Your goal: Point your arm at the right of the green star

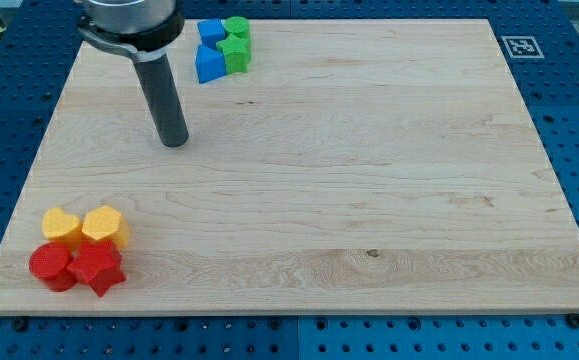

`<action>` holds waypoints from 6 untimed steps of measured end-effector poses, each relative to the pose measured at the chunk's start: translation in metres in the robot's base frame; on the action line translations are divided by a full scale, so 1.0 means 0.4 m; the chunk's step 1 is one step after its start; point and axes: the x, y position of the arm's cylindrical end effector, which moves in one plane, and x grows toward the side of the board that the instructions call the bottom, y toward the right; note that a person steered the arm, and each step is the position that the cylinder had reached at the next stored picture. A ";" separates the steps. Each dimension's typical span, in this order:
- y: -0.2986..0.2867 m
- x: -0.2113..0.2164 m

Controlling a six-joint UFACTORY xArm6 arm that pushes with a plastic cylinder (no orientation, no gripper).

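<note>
The green star [233, 51] lies near the view's top, left of centre, touching a green round block [237, 27] above it and a blue block [209, 64] at its left. Another blue block [211, 31] sits above that one. My tip [173, 141] rests on the wooden board [369, 180], below and to the left of the green star, clearly apart from the cluster.
At the view's bottom left, a yellow heart [62, 226] and a yellow block [104, 226] sit above a red round block [51, 267] and a red star [96, 268]. A black-and-white marker [520, 46] is at the board's top right corner.
</note>
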 end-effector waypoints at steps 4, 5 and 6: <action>0.194 -0.095; 0.214 -0.136; 0.220 -0.185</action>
